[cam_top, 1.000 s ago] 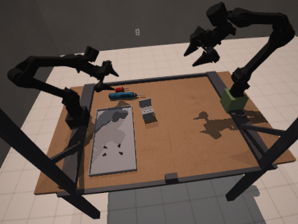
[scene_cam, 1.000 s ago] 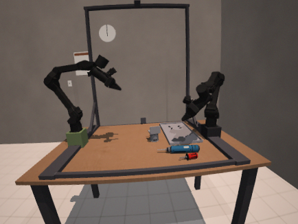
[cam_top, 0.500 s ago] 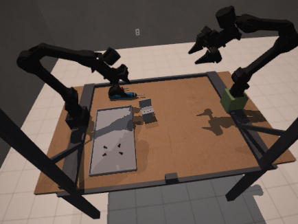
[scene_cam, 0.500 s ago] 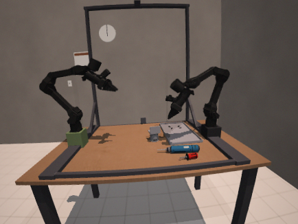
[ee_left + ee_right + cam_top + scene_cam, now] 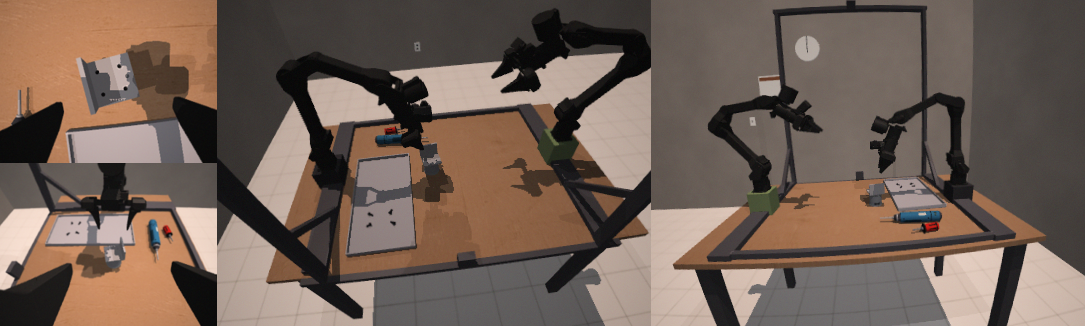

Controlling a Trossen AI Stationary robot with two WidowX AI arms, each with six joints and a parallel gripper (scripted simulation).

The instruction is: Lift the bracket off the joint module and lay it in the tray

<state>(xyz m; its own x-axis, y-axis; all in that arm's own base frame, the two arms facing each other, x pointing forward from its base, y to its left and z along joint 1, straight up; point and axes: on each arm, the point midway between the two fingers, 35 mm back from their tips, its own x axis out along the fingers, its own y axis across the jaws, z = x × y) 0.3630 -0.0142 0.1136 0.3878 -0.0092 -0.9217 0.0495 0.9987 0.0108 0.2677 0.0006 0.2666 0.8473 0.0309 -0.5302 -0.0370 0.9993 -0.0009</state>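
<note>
The grey bracket [image 5: 432, 156] sits on top of the joint module, which stands on the table beside the tray; it also shows in the exterior view [image 5: 876, 192], the left wrist view [image 5: 108, 81] and the right wrist view [image 5: 114, 256]. The grey tray [image 5: 381, 202] lies flat next to it. My left gripper [image 5: 413, 140] is open and empty, hanging above the bracket with fingers pointing down [image 5: 117, 103]. My right gripper [image 5: 517, 75] is open and empty, high above the far side of the table [image 5: 121, 266].
A blue screwdriver [image 5: 388, 139] and a small red one [image 5: 390, 130] lie beyond the tray's end. Several small dark screws [image 5: 381, 218] lie in the tray. A dark frame rims the table. The right arm stands on a green block [image 5: 558, 145].
</note>
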